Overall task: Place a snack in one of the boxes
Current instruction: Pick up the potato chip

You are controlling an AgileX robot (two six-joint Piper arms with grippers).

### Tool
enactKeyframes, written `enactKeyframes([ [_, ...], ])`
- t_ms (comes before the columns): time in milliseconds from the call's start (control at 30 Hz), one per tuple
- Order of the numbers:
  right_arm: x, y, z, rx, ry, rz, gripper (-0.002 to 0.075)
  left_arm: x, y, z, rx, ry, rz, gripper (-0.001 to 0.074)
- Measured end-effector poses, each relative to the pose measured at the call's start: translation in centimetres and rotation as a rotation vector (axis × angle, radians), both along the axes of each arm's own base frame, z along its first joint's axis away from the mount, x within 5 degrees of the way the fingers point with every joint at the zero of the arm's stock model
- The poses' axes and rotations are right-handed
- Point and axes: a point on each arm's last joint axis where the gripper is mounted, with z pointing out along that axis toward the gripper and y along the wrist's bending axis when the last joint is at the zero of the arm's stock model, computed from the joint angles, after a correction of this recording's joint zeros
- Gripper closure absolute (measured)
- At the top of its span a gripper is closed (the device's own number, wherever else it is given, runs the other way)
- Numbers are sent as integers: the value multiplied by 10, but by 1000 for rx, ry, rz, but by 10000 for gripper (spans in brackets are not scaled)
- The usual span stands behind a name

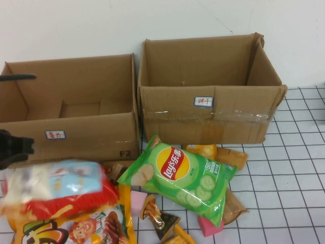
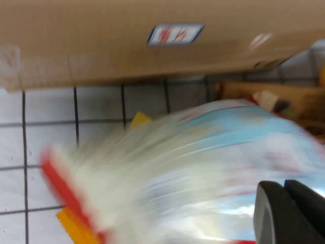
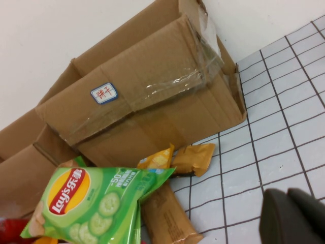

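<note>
The shorter box (image 1: 76, 134) stands at the left and the taller taped box (image 1: 213, 114) at the right, both open at the top, each with a white red-lettered label. My left gripper (image 1: 20, 147) is at the left edge, in front of the shorter box. Its fingers (image 2: 289, 216) are together above a blurred white, blue and red snack bag (image 1: 56, 185), which fills the left wrist view (image 2: 203, 168) below the shorter box's front (image 2: 101, 46). My right gripper (image 3: 297, 218) is shut and empty above the tiled surface, out of the high view.
A green Lay's chip bag (image 1: 177, 175) lies in front of the taller box (image 3: 147, 101), also in the right wrist view (image 3: 91, 203). Several brown, orange and pink snack packs lie under and around it. A white wall is behind the boxes. White grid tiles (image 1: 289, 178) extend to the right.
</note>
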Motion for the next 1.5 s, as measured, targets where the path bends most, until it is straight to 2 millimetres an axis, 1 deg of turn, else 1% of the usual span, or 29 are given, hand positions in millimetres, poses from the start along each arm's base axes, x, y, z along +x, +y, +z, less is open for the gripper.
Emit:
enactKeyframes([
  [133,0,0,0,0,0,0,725,-21,-1,21,0,-81,-7,735],
  [200,0,0,0,0,0,0,725,-28,-2,26,-2,-92,-15,736],
  [300,0,0,0,2,0,0,725,-33,-3,26,-8,-68,-24,735],
  [367,0,0,0,2,0,0,725,-32,-3,23,-14,-40,-12,730],
  [433,0,0,0,2,0,0,725,-28,-1,18,-9,-4,9,694],
  [467,0,0,0,2,0,0,725,-26,0,15,-4,16,20,664],
  [567,0,0,0,2,0,0,725,-18,5,3,26,104,73,485],
  [600,0,0,0,2,0,0,725,-15,8,-4,48,149,98,384],
  [667,0,0,0,2,0,0,725,-13,12,-14,97,228,97,246],
  [700,0,0,0,4,0,0,725,-12,13,-19,125,262,77,190],
  [733,0,0,0,4,0,0,725,-12,14,-21,150,277,49,155],
  [767,0,0,0,4,0,0,725,-13,14,-22,173,285,15,139],
  [833,0,0,0,6,-1,0,725,-16,10,-20,215,264,-71,141],
  [967,0,0,0,-1,-3,2,725,-32,4,-9,346,217,-260,178],
  [1067,0,0,0,-5,-4,3,725,-43,8,-4,470,235,-325,188],
  [1133,0,0,0,-6,-4,3,725,-44,12,-4,512,247,-331,190],
  [1267,0,0,0,-11,-5,4,725,-39,10,-16,528,225,-385,190],
  [1367,0,0,0,-14,-6,4,725,-29,4,-36,527,213,-525,190],
  [1500,0,0,0,-16,-7,5,725,-17,3,-46,541,195,-558,190],
])
